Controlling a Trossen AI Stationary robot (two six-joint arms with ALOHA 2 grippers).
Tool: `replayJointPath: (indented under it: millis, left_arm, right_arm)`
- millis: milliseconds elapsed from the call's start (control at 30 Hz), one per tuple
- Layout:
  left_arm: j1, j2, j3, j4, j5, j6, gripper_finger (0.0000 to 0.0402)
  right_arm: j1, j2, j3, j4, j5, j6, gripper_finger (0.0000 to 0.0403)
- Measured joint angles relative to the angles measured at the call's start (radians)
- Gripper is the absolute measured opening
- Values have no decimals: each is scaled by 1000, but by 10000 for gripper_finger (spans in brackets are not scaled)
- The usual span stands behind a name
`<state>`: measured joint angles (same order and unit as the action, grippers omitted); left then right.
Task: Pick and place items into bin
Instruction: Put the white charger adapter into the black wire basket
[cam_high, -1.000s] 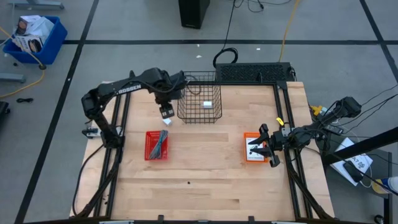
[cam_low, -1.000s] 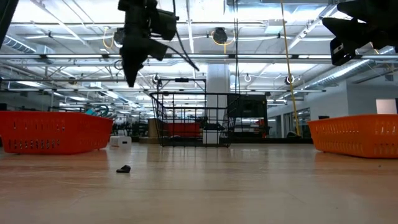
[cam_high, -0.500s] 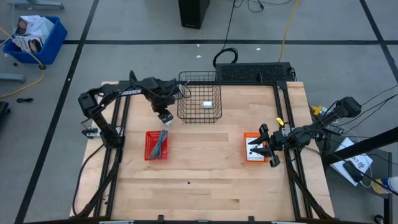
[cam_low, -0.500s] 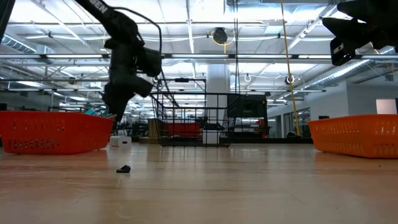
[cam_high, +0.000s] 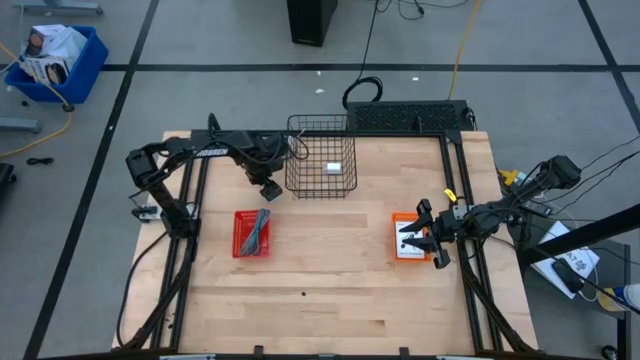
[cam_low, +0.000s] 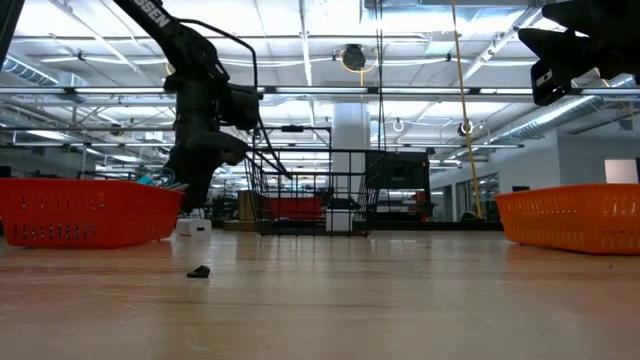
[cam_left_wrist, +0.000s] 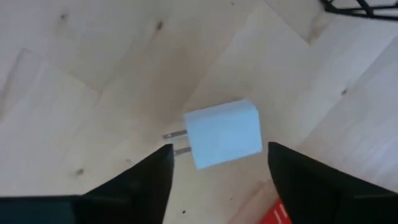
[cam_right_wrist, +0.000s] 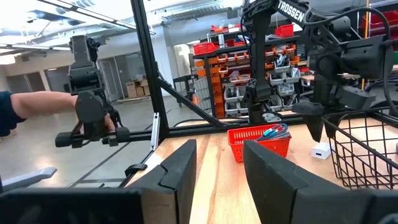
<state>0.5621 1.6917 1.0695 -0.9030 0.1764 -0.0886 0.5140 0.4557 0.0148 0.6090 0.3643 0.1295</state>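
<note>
A small white block with two metal prongs (cam_left_wrist: 224, 134) lies flat on the wooden table, just left of the wire bin (cam_high: 321, 168). My left gripper (cam_left_wrist: 221, 177) hangs low over it, open, one finger on either side and not touching; the low view shows the block (cam_low: 193, 227) beneath the gripper (cam_low: 185, 185). The red tray (cam_high: 252, 232) holds a grey strip and a teal cord. A white item (cam_high: 334, 168) lies inside the bin. My right gripper (cam_high: 420, 240) waits open above the orange tray (cam_high: 400, 250) with white packets.
A tiny dark object (cam_low: 199, 271) lies on bare wood nearer the table's front. The bin's wire wall (cam_low: 300, 190) stands close to the right of my left gripper. A person's sleeve and hand (cam_right_wrist: 37, 106) show beyond the table's left side.
My left gripper has come down from beside the bin's top rim to just above the white block. The block has stayed in place. My right arm has kept still.
</note>
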Motion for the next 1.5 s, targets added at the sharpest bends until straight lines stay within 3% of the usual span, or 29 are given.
replayJointPath:
  millis: [200, 400, 567, 1067, 1500]
  left_arm:
    - [-48, 0, 0, 17, 0, -2, 310]
    - [-78, 7, 0, 41, -39, 0, 325]
    - [-79, 9, 0, 41, -109, 1, 317]
    - [-73, 9, -136, 180, -99, -19, 313]
    - [-56, 8, -138, 207, -99, 1, 247]
  right_arm:
    - [0, 0, 0, 0, 0, 0, 125]
    - [0, 0, 0, 0, 0, 0, 125]
    - [0, 0, 0, 0, 0, 0, 125]
    - [0, 0, 0, 0, 0, 0, 125]
    - [0, 0, 0, 0, 0, 0, 125]
